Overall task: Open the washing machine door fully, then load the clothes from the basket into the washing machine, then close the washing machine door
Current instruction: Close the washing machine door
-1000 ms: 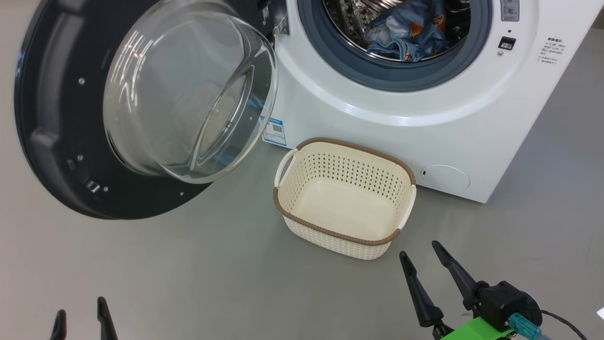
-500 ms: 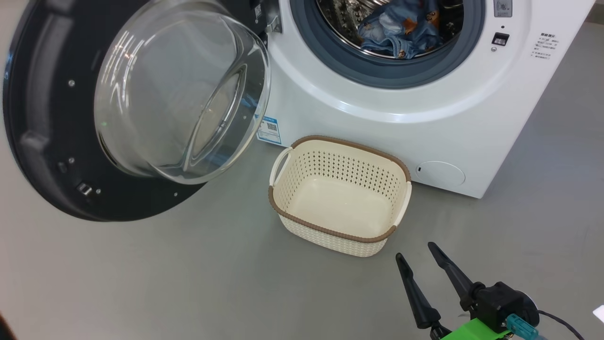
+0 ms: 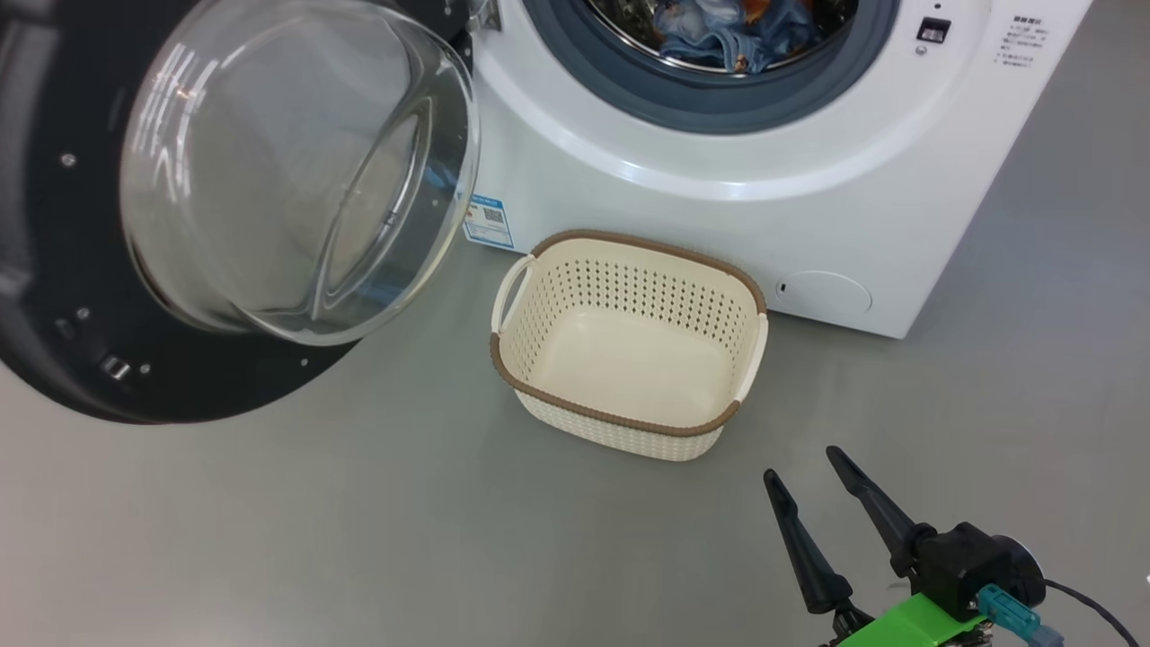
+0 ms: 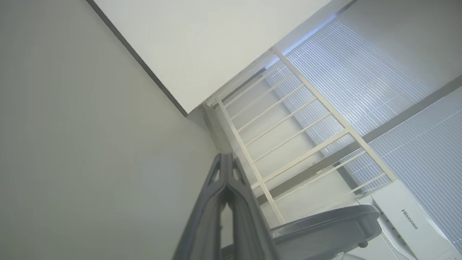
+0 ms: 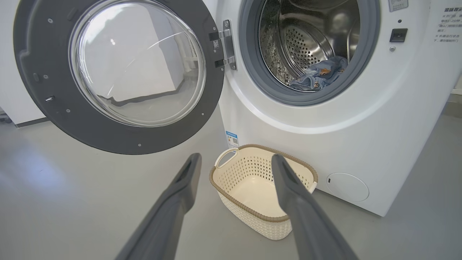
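Inside washing machine (image 5: 361, 126), clothes (image 5: 319, 76), perhaps all

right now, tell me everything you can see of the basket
The basket is a cream-white plastic tub, rounded rectangular, with rows of holes in its walls, a smooth solid bottom and a brown woven-look rim. A loop handle sits at each short end. It is empty and stands upright on the grey floor, just in front of the washing machine; whether they touch cannot be told.
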